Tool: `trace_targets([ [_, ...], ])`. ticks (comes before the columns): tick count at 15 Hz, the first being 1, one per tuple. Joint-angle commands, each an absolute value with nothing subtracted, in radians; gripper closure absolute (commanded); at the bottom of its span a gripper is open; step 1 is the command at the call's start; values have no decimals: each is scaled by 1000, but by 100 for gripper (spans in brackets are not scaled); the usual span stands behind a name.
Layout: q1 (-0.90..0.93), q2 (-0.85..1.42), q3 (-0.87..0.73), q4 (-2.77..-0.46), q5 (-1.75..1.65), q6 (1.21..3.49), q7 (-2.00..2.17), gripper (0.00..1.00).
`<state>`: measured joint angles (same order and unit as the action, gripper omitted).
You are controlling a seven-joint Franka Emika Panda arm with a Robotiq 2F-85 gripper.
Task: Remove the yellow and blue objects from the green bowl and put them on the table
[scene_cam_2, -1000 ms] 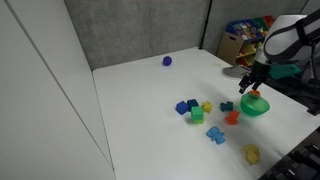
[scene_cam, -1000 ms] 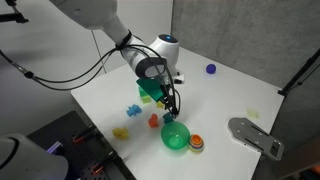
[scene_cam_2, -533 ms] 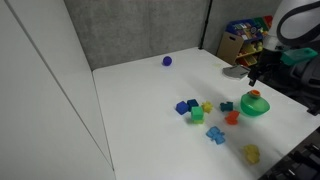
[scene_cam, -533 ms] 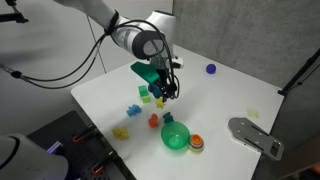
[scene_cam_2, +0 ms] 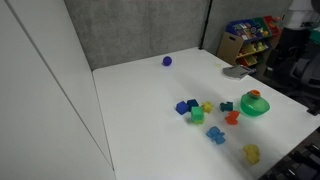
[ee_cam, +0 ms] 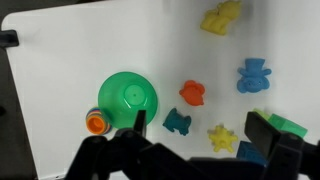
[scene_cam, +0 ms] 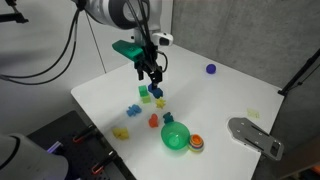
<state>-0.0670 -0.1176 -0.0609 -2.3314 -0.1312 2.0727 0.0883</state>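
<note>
The green bowl (scene_cam: 175, 135) stands near the table's front edge and also shows in an exterior view (scene_cam_2: 254, 104). In the wrist view the bowl (ee_cam: 127, 98) shows only its green inside. My gripper (scene_cam: 150, 75) is open and empty, high above the table, up and away from the bowl. In the wrist view, between its fingers (ee_cam: 198, 125), a yellow star toy (ee_cam: 221, 138) and a teal toy (ee_cam: 178, 122) lie on the table. A blue toy (ee_cam: 255, 74) and a yellow toy (ee_cam: 222, 17) lie further off.
An orange round piece (ee_cam: 95, 122) sits against the bowl. An orange toy (ee_cam: 192, 93), a green block (ee_cam: 288, 125) and a blue block (ee_cam: 250, 155) lie nearby. A purple ball (scene_cam: 211, 69) is far back. A grey device (scene_cam: 255, 135) sits at the table's corner.
My gripper has risen from just above the bowl and moved back over the toy cluster, open and empty.
</note>
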Motion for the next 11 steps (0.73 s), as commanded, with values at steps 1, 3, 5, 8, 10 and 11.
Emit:
trace_targets([
  [1,-64,-264,-50,-2371,-133,2007,84,0],
  [3,-67,-316,-46,-2371,-133,1982,87,0],
  [5,-72,-352,-48,-2370,-131,1965,87,0],
  [8,-74,-338,-47,-2359,-130,1974,87,0],
  [10,-75,-344,-47,-2361,-130,1973,87,0],
  [11,-75,-341,-47,-2361,-130,1974,87,0],
])
